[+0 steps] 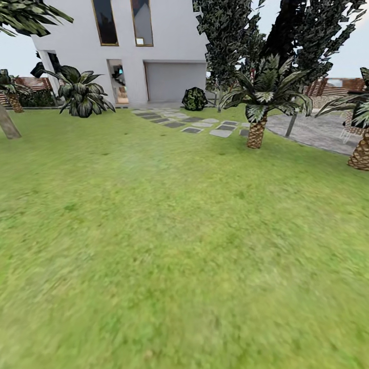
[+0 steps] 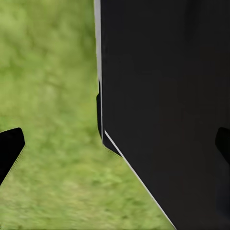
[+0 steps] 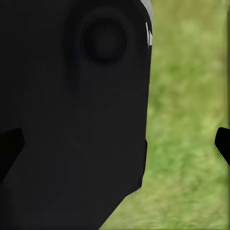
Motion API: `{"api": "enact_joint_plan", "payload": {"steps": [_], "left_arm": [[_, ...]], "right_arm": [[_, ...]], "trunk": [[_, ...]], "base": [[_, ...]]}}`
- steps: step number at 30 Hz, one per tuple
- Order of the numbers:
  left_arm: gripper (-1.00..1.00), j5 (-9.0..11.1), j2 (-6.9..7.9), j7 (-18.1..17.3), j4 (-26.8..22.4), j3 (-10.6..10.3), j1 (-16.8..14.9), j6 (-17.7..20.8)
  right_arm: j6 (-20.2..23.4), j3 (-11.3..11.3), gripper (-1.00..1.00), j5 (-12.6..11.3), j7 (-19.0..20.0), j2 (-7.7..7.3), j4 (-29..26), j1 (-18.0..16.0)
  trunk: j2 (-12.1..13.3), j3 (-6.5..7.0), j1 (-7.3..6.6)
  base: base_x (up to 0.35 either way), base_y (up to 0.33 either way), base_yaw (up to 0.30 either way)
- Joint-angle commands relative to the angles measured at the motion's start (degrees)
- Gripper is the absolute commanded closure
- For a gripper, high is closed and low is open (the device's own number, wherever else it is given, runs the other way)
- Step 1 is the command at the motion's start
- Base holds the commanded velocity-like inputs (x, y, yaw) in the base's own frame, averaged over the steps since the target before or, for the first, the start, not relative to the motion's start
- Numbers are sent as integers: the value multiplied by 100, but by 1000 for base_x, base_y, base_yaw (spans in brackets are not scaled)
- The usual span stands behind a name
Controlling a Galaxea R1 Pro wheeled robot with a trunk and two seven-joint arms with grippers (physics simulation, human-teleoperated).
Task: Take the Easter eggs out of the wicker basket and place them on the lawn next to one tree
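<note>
The lawn fills the lower and middle of the head view, a broad stretch of bright green grass, blurred in the foreground and bare of any object there. At the far left edge a leaning pale grey-beige trunk of a tree rises out of the grass, with dark leaves at the upper left corner. Grass also shows as a blurred green ground in both wrist views.

Beyond the grass, in the upper centre, stands a white house with a grey garage door and tall dark windows. A path of grey stepping stones runs from it toward the right, where a grey stone patio lies. A palm with a scaly brown trunk stands at centre right, another palm trunk at the right edge, and a low leafy plant at the upper left. Dark conifers tower along the top right.

In the left wrist view the left gripper has its dark fingertips at opposite edges of the frame, jaws wide apart, with a black robot body panel between them. The right gripper likewise shows its tips far apart, holding nothing, a black rounded robot part in front.
</note>
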Motion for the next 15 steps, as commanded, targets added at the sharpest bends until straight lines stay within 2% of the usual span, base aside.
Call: {"api": "enact_joint_plan", "payload": {"steps": [1, 15], "left_arm": [[-100, 7, -1, -4, -1, 4, -2, -2], [-100, 7, 1, -5, -1, 4, -2, -2]], "right_arm": [[-18, 2, -100, -1, -1, -1, 5, -3], [-11, 11, -100, 14, 13, -9, 21, -3]], "trunk": [[-2, -5, 3], [-2, -5, 3]], "base": [[343, 0, 0], [343, 0, 0]]}}
